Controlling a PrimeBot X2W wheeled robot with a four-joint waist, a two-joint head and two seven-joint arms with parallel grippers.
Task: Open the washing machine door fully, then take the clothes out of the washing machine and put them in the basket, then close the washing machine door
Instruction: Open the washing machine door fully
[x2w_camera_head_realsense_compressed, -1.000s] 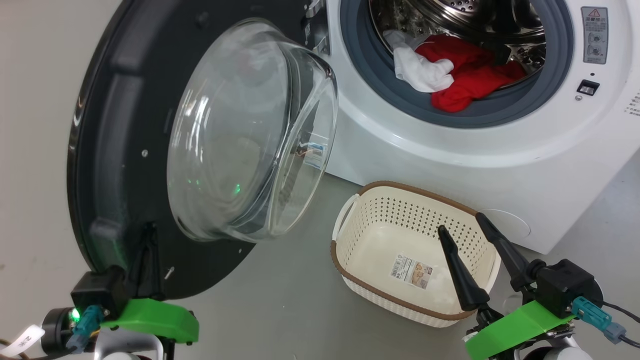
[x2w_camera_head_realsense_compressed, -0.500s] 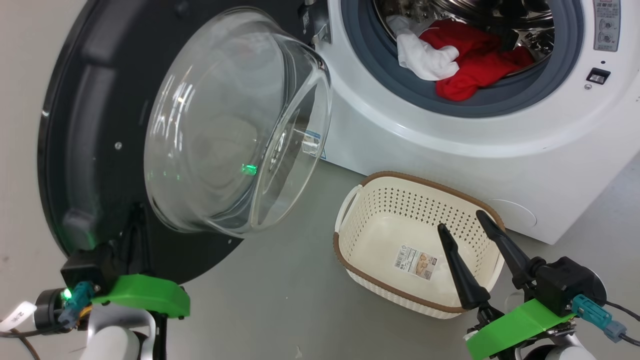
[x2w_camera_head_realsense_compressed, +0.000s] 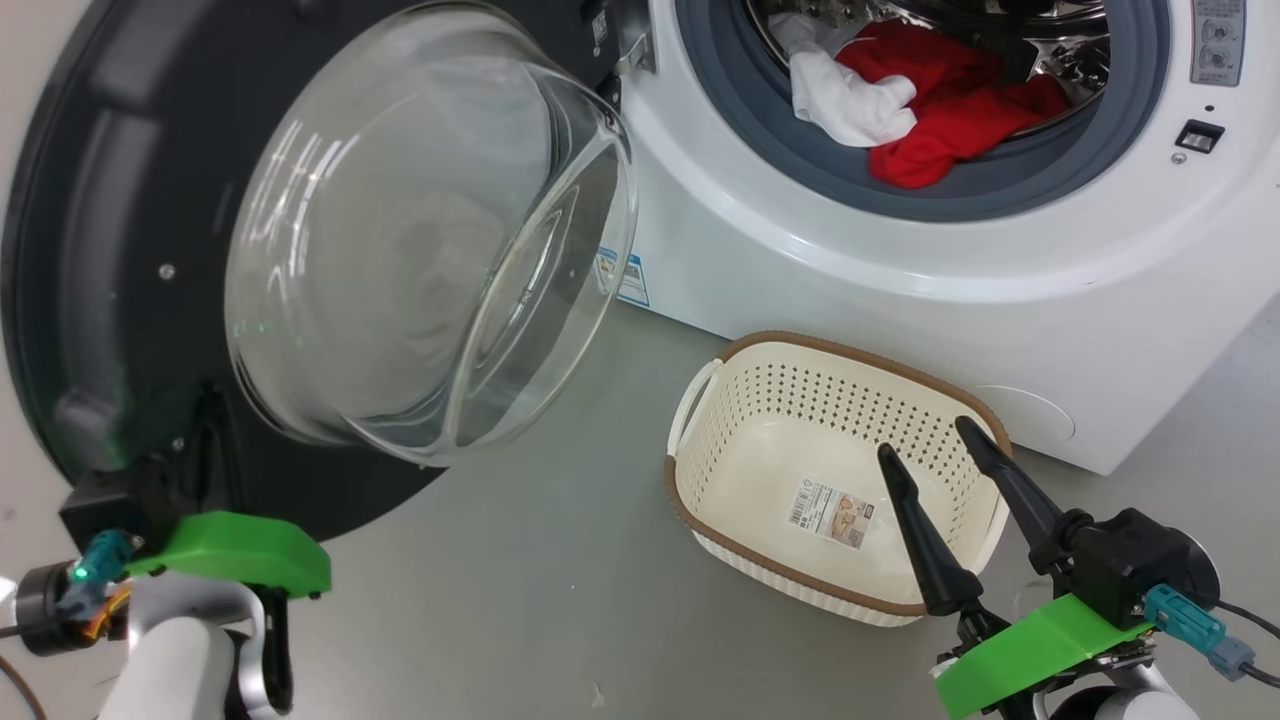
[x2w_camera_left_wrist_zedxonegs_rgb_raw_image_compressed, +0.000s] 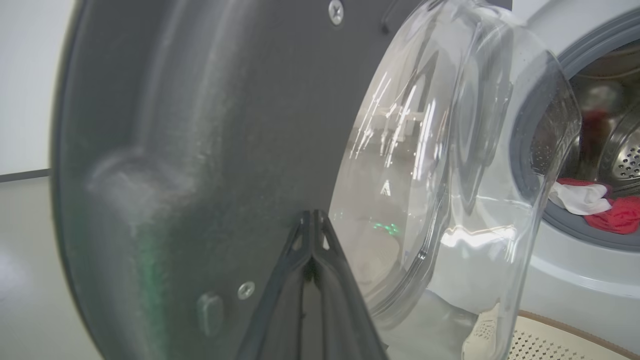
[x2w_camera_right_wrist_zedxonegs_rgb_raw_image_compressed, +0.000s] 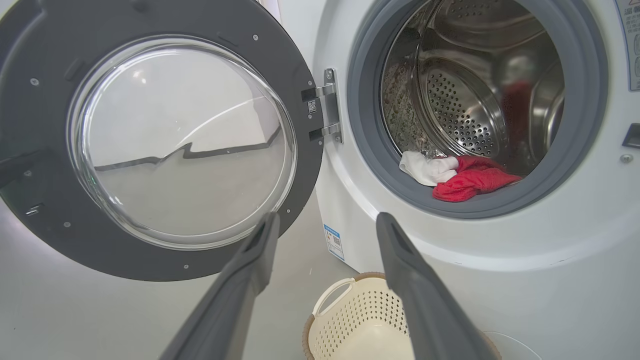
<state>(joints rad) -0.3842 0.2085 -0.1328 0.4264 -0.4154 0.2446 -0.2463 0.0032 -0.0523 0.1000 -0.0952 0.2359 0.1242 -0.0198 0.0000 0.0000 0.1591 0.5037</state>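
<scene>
Floor: smooth grey, faintly glossy, carrying machine and basket.
Wall: plain and pale, behind the open door.
Washing machine: big white box with a rounded front, on the floor; grey rubber ring around a perforated steel drum.
Washing machine door: swung wide open to the left on a metal hinge; dark inner face dotted with screws, clear bulging glass bowl at centre.
Clothes: crumpled soft red pieces with a smaller white piece, lying at the drum's lower lip on the grey ring.
Basket: cream plastic, perforated sides, brown rim, white handles, on the floor just before the machine; paper label on its bottom.
Left pincer: fingers pressed together, gripping nothing, tips at the door's dark inner face beside the bowl's lower edge.
Right pincer: fingers spread wide, nothing between, above the basket's right end.
</scene>
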